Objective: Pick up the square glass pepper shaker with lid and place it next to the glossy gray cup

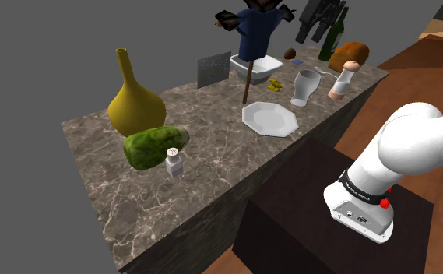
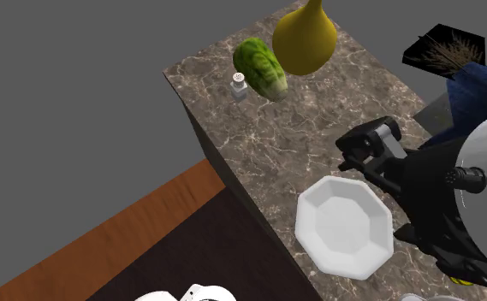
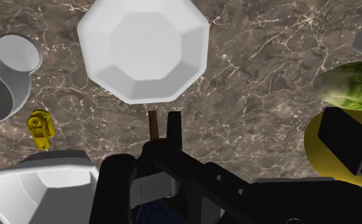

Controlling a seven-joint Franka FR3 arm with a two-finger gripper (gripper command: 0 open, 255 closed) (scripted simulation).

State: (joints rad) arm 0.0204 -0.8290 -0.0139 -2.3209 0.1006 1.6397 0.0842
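Starting w/ shoulder view: pepper shaker (image 1: 174, 161), clear square body w/ white lid, stands upright left of centre on marble counter (image 1: 95, 179), just beside a green lettuce head (image 1: 156, 145). Mustard-yellow vase (image 1: 136, 97) sits behind both. Gray cup (image 1: 306, 86) is upper right of centre, well apart from shaker. White octagonal plate (image 1: 269, 119) lies btwn them, nearer the cup. White arm (image 1: 414, 148) is at lower right, over dark stand (image 1: 290, 226).

Second ext. view: shaker at upper middle, near counter's edge, just left of lettuce; vase up and right of lettuce. Plate at lower right. Black gripper (image 2: 357, 152) hangs above counter, just up-right of plate. Jaw state: can't tell.

Wrist view: plate on marble, cup to one side w/ small yellow toy (image 3: 41, 129) near it. Lettuce & vase on the other side, shaker just beyond lettuce, well apart from cup.
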